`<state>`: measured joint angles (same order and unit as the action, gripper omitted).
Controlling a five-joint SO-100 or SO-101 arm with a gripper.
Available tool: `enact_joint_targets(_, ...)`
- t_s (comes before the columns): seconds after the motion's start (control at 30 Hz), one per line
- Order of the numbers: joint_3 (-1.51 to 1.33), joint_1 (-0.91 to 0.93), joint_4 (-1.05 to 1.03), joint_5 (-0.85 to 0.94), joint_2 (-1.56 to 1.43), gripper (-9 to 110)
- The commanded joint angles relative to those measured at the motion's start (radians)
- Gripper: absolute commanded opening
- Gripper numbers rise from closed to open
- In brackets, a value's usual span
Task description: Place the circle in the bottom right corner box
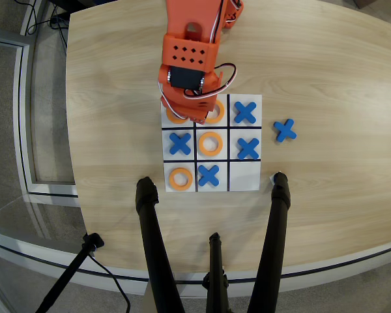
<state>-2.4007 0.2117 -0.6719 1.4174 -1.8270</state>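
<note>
Pale wood surface [326, 78] — claw [194, 112] over the top-row circle [215, 114], grip hidden; bottom right corner box [245, 176] lies diagonally opposite — empty.

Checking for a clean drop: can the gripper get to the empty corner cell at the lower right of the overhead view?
Probably yes. The bottom right corner box is bare and nothing stands over it; blue crosses fill the adjoining cells. The gripper sits over the top row, its jaws hidden.
</note>
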Motion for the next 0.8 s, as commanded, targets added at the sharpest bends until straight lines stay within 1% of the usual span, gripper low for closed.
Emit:
enact_joint_targets(0.0,0.021,0.021,0.014,0.018,0.005,0)
enact_joint_targets(0.23,0.025,0.031,0.014,0.038,0.014,0)
enact_joint_targets(0.37,0.026,0.041,0.014,0.078,0.005,9)
enact_joint_targets(0.57,0.074,0.038,-0.003,0.081,-0.034,11)
enact_joint_targets(0.77,0.264,0.006,-0.176,0.087,-0.161,11)
